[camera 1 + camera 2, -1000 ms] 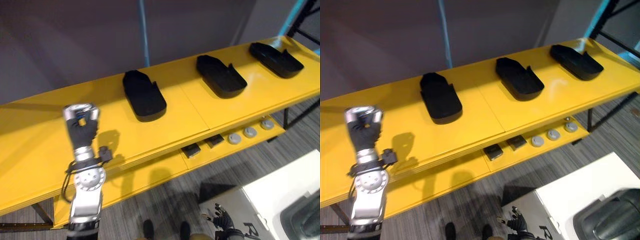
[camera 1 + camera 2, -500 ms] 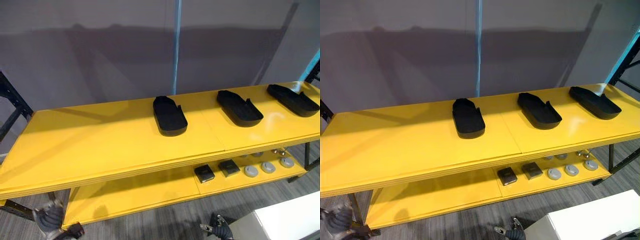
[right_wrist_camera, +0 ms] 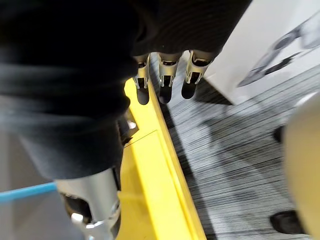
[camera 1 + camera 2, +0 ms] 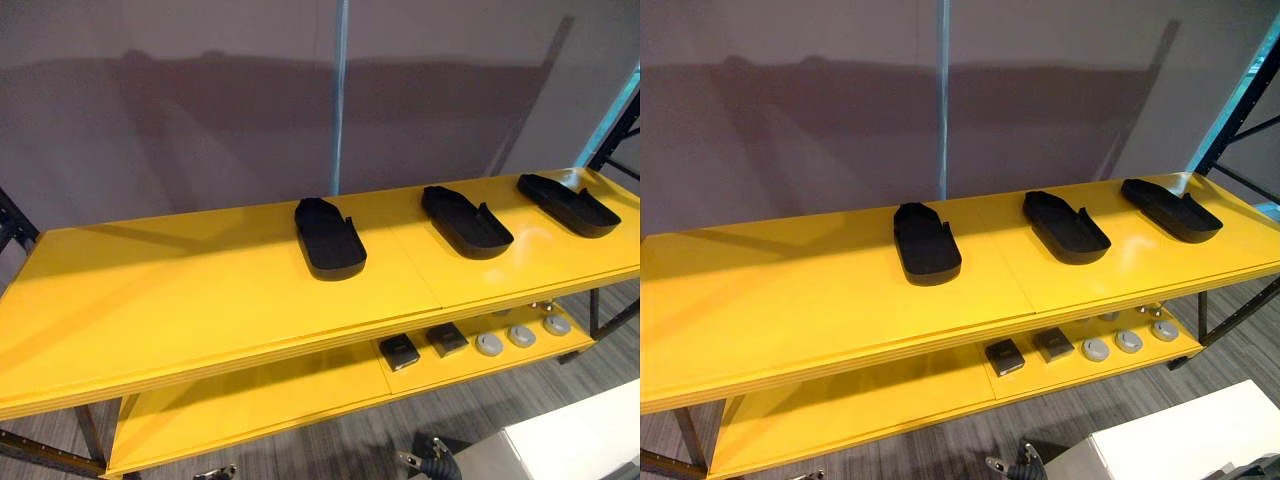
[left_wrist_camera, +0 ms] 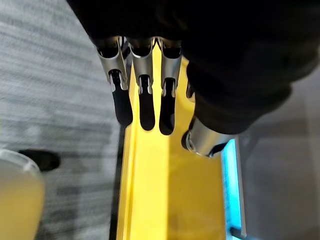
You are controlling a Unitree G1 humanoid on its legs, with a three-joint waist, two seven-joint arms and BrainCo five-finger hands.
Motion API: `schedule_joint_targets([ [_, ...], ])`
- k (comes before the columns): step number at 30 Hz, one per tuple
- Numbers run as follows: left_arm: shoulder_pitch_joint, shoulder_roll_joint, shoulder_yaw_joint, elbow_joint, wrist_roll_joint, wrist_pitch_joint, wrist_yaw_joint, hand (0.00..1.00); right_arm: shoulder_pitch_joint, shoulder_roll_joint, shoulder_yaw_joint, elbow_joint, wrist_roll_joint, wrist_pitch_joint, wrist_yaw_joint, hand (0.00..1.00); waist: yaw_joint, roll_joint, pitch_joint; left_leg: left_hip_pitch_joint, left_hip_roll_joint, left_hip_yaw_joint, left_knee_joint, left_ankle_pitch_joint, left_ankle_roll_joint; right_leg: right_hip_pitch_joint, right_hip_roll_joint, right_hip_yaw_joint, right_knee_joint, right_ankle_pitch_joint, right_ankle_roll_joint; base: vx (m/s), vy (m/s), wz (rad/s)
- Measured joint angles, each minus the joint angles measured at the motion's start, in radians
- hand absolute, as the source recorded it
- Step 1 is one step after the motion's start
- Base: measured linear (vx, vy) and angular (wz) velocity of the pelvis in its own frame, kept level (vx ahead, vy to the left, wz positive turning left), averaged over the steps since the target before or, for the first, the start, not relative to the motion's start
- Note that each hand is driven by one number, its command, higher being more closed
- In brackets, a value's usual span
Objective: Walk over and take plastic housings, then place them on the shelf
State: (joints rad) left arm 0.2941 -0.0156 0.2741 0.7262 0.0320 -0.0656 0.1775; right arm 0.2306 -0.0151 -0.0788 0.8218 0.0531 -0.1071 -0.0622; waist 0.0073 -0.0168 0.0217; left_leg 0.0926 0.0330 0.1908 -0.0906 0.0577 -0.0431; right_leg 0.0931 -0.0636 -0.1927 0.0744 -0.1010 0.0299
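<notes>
On the yellow shelf (image 4: 180, 300) ahead, three black plastic housings (image 4: 328, 238) lie pointing away from me. I see my left hand (image 5: 146, 107) and right hand (image 3: 165, 82) low, fingers straight, empty.

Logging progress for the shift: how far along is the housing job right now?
Done: the left housing, middle housing and right housing lie apart in a row on the yellow shelf.
In hand: nothing. The left hand and right hand have straight fingers and are empty.
Left: the shelf's left half is bare. Whether more housings wait to be fetched cannot be told.
</notes>
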Motion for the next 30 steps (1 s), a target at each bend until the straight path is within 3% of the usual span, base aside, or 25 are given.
schedule_joint_targets([
  [4,-0.030,0.019,-0.048,0.051,0.012,-0.001,-0.012,0.00,-0.039,-0.007,-0.001,0.034,0.003,0.000,-0.007,0.00,-0.024,0.013,0.008,0.011,0.003,0.014,0.000,-0.001,-0.002,0.004,0.006,0.020,-0.002,0.001,-0.001,-0.01,-0.010,-0.10],
  [12,-0.051,0.033,-0.073,0.080,0.013,-0.003,-0.014,0.00,-0.068,-0.020,-0.001,0.070,0.016,0.000,-0.020,0.00,-0.024,0.016,0.022,0.001,0.011,0.050,0.027,-0.020,-0.008,-0.031,0.020,0.083,0.008,0.007,-0.009,-0.05,-0.001,-0.21],
  [15,-0.069,0.026,-0.074,0.078,0.012,-0.010,-0.013,0.00,-0.084,-0.022,-0.017,0.064,0.015,0.000,-0.020,0.00,-0.018,0.018,0.046,-0.056,0.012,-0.022,0.127,-0.074,-0.004,-0.059,0.017,0.106,0.026,0.008,-0.007,-0.03,0.002,-0.21],
  [21,-0.090,0.013,-0.078,0.078,0.014,-0.009,-0.014,0.00,-0.080,-0.015,-0.022,0.000,-0.002,0.006,-0.020,0.00,-0.014,0.018,0.071,-0.110,0.030,0.051,0.272,-0.174,0.009,-0.111,0.013,0.189,0.077,0.002,0.007,-0.01,0.066,-0.42],
  [25,-0.148,0.026,-0.119,0.078,0.034,-0.008,-0.014,0.00,-0.080,0.002,-0.013,-0.062,-0.031,0.008,-0.020,0.00,-0.013,0.012,0.108,-0.194,0.054,0.110,0.371,-0.218,0.031,-0.209,0.018,0.244,0.169,-0.006,0.024,-0.03,0.082,-0.39],
  [26,-0.170,0.025,-0.126,0.076,0.035,-0.008,-0.013,0.00,-0.082,0.004,-0.001,-0.065,-0.030,0.009,-0.020,0.00,-0.014,0.011,0.111,-0.222,0.061,0.118,0.374,-0.212,0.042,-0.252,0.016,0.238,0.240,-0.034,0.046,-0.02,-0.005,-0.05],
  [28,-0.183,0.027,-0.137,0.073,0.041,-0.006,-0.013,0.00,-0.080,0.005,0.003,-0.066,-0.031,0.010,-0.019,0.00,-0.009,0.005,0.115,-0.223,0.059,0.117,0.373,-0.209,0.044,-0.295,0.000,0.206,0.455,-0.107,0.043,0.01,-0.065,0.07],
  [29,-0.177,0.027,-0.143,0.071,0.048,-0.002,-0.012,0.00,-0.074,0.005,0.005,-0.055,-0.032,0.009,-0.019,0.00,-0.002,0.001,0.112,-0.206,0.058,0.119,0.371,-0.207,0.041,-0.260,-0.027,0.165,0.548,-0.139,0.053,0.03,-0.082,0.07],
  [30,-0.174,0.027,-0.143,0.071,0.049,-0.001,-0.012,0.00,-0.074,0.006,0.008,-0.043,-0.032,0.009,-0.019,0.00,0.001,-0.005,0.105,-0.204,0.057,0.121,0.370,-0.205,0.037,-0.237,-0.046,0.139,0.544,-0.143,0.057,0.04,-0.124,-0.07],
])
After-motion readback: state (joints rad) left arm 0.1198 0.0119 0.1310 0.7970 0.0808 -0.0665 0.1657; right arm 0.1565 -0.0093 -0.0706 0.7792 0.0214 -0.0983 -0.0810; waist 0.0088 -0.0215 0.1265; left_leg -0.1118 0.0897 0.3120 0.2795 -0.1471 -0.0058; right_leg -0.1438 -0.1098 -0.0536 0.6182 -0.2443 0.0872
